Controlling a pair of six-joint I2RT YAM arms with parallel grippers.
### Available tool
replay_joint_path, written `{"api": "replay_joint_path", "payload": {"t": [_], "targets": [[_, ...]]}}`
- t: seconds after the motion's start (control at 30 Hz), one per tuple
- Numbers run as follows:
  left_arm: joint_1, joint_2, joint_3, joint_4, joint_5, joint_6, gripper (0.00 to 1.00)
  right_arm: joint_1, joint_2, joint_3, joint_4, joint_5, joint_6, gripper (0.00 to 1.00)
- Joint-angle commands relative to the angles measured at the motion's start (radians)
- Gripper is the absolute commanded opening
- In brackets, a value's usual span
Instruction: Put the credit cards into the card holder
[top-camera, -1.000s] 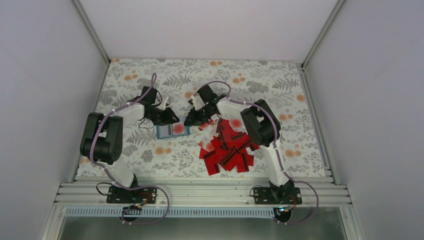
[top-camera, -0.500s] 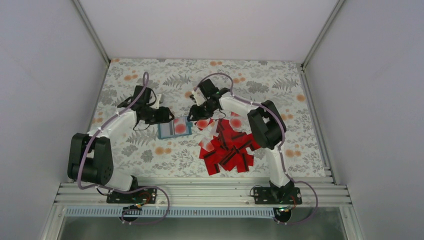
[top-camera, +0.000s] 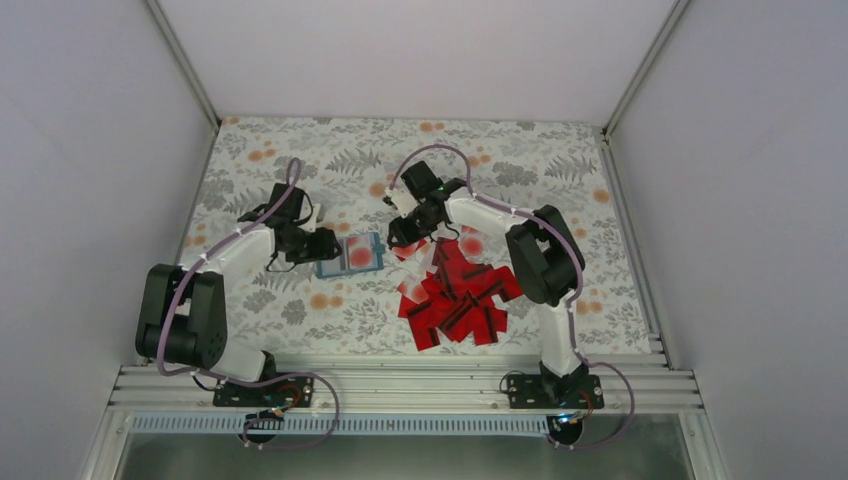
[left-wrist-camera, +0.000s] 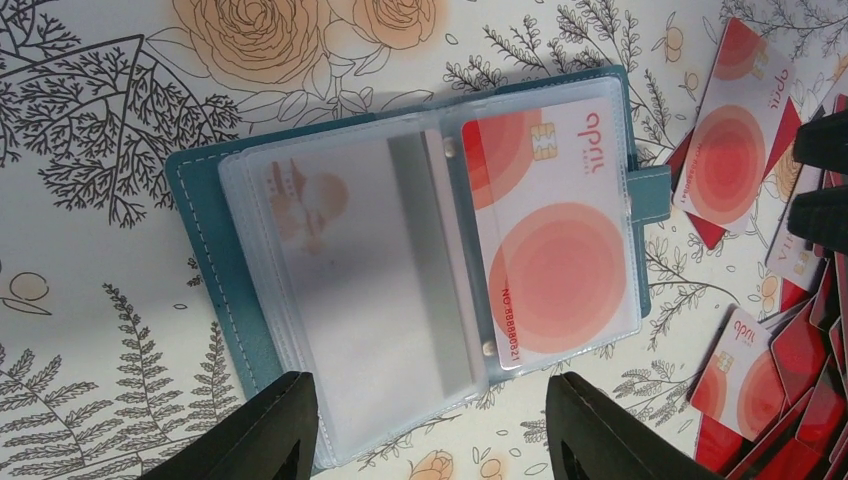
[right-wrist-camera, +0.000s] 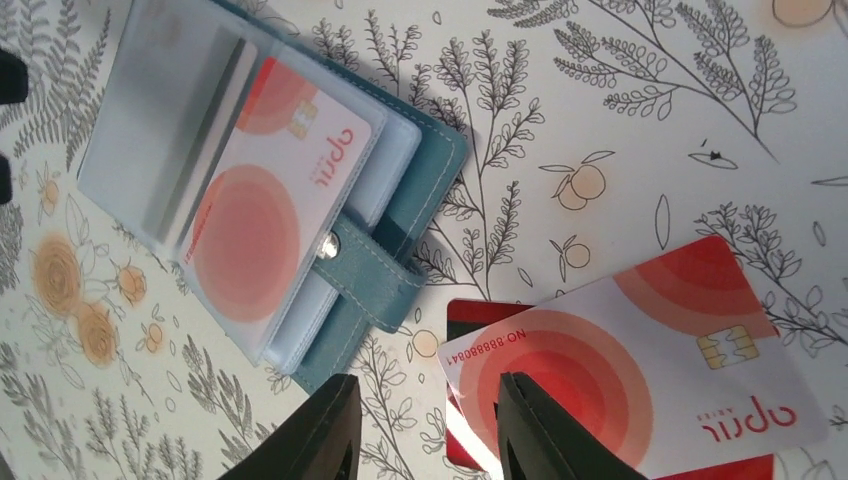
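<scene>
The holder (left-wrist-camera: 200, 230) lies open with at least one card (left-wrist-camera: 555, 240) sleeved; a heap of cards (top-camera: 455, 300) lies loose beside it. Left claw (left-wrist-camera: 430, 400) and right claw (right-wrist-camera: 425, 395) hover spread, empty.

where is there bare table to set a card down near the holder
Bare cloth lies between the card holder and the near rail, left of the card pile; also the whole far strip beyond the holder. Crowded: the gap between holder and pile, where the right gripper hangs.

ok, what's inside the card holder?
One white card with red circles sits in the clear sleeve by the snap tab. The other sleeve is cloudy: faint shapes only, contents unclear.
</scene>
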Motion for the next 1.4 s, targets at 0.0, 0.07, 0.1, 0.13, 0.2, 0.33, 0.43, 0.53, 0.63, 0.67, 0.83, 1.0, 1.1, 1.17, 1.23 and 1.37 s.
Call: {"api": "replay_joint_path", "payload": {"t": [0.0, 0.07, 0.1, 0.13, 0.2, 0.33, 0.43, 0.53, 0.63, 0.67, 0.83, 1.0, 1.1, 1.17, 1.23, 1.37], "targets": [[-0.007, 0.013, -0.005, 0.003, -0.005, -0.003, 0.58, 0.01, -0.071, -0.02, 0.041, 0.06, -0.101, 0.37], [-0.009, 0.016, -0.001, 0.004, -0.002, -0.007, 0.57, 0.01, -0.084, -0.037, 0.088, 0.086, -0.099, 0.39], [-0.01, 0.012, -0.001, 0.004, -0.004, -0.008, 0.57, 0.011, -0.099, -0.06, 0.128, 0.089, -0.104, 0.4], [-0.011, 0.006, -0.004, 0.003, -0.005, -0.01, 0.57, 0.011, -0.109, -0.08, 0.159, 0.076, -0.119, 0.4], [-0.011, -0.01, -0.009, -0.001, -0.014, -0.012, 0.56, 0.017, -0.119, -0.098, 0.185, 0.034, -0.157, 0.43], [-0.011, -0.031, -0.02, -0.024, -0.065, -0.006, 0.56, 0.029, -0.111, -0.083, 0.172, -0.038, -0.203, 0.49], [-0.012, -0.032, -0.02, -0.04, -0.106, -0.024, 0.56, 0.053, -0.095, -0.058, 0.146, 0.059, -0.238, 0.74], [-0.01, -0.006, -0.021, -0.058, -0.178, -0.053, 0.56, 0.078, -0.083, -0.055, 0.133, 0.124, -0.274, 0.8], [-0.009, 0.027, -0.018, -0.07, -0.2, -0.065, 0.56, 0.132, -0.066, -0.061, 0.121, 0.234, -0.329, 0.8], [-0.008, 0.031, -0.02, -0.068, -0.2, -0.069, 0.56, 0.148, -0.051, -0.067, 0.128, 0.282, -0.344, 0.79], [-0.008, 0.059, -0.029, -0.036, -0.177, -0.067, 0.5, 0.178, 0.018, -0.047, 0.142, 0.488, -0.375, 0.72], [-0.01, 0.092, -0.029, -0.023, -0.182, -0.046, 0.49, 0.179, 0.044, -0.031, 0.155, 0.519, -0.37, 0.69], [-0.008, 0.124, -0.023, -0.021, -0.188, -0.04, 0.46, 0.181, 0.074, 0.0, 0.15, 0.525, -0.355, 0.66], [-0.009, 0.141, -0.024, -0.018, -0.202, -0.038, 0.45, 0.18, 0.088, 0.02, 0.145, 0.527, -0.347, 0.65], [-0.01, 0.165, -0.023, -0.019, -0.207, -0.035, 0.43, 0.181, 0.09, 0.023, 0.148, 0.515, -0.339, 0.65], [-0.01, 0.207, -0.02, -0.015, -0.221, -0.034, 0.43, 0.181, 0.082, 0.017, 0.165, 0.453, -0.335, 0.65]]}}
